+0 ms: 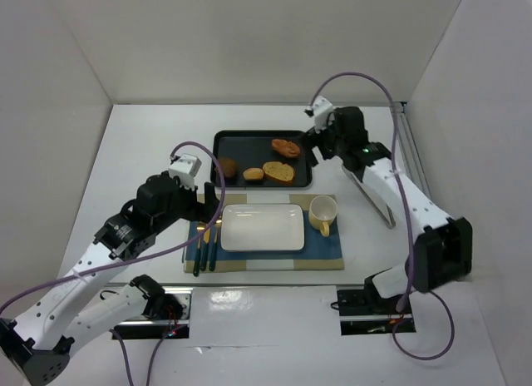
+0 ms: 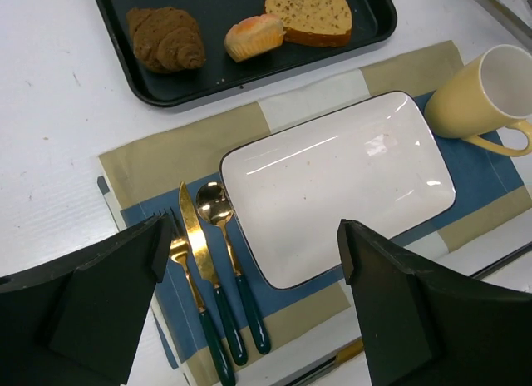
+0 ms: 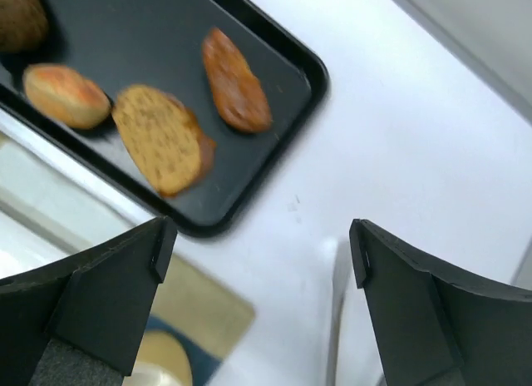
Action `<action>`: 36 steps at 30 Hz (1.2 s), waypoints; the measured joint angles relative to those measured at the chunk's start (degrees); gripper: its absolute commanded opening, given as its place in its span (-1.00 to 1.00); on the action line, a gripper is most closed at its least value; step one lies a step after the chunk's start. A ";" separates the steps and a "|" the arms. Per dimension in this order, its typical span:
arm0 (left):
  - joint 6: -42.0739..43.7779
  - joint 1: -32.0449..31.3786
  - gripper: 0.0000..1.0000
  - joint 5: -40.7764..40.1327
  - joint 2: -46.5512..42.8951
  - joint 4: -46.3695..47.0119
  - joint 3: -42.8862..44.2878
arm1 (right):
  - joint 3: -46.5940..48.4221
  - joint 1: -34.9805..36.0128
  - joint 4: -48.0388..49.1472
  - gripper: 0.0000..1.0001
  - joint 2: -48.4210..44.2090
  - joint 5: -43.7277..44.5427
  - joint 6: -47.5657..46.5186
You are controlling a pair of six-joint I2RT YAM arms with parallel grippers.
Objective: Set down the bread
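Observation:
A black tray (image 1: 218, 149) at the table's middle back holds several breads: a brown swirl bun (image 1: 227, 166), a small roll (image 1: 253, 175), a seeded slice (image 1: 279, 171) and a flat orange-brown piece (image 1: 286, 146). A white rectangular plate (image 1: 262, 227) lies bare on a placemat in front of it. My left gripper (image 2: 253, 240) is open and empty, hovering over the gold cutlery just left of the plate. My right gripper (image 3: 259, 240) is open and empty above the bare table just off the tray's right front corner (image 3: 208, 224). The flat piece (image 3: 236, 80) and the slice (image 3: 160, 138) lie ahead of it.
A yellow mug (image 1: 323, 212) stands on the blue and tan placemat (image 1: 324, 257) right of the plate. A gold fork, knife and spoon with green handles (image 2: 208, 261) lie left of the plate. A long metal bar (image 1: 374, 195) lies on the table at the right.

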 measured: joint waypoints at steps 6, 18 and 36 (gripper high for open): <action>0.04 0.00 1.00 1.68 -1.38 0.00 0.00 | -15.69 -20.59 0.81 -0.09 -16.87 -8.96 -1.07; 0.07 -0.02 1.00 5.40 -2.21 -0.46 -0.09 | -17.57 -58.82 -4.13 1.00 -1.07 -39.28 -17.53; 0.20 -0.02 1.00 9.07 -3.63 -0.81 -0.09 | -15.72 -50.07 -5.92 1.00 10.29 -41.40 -22.56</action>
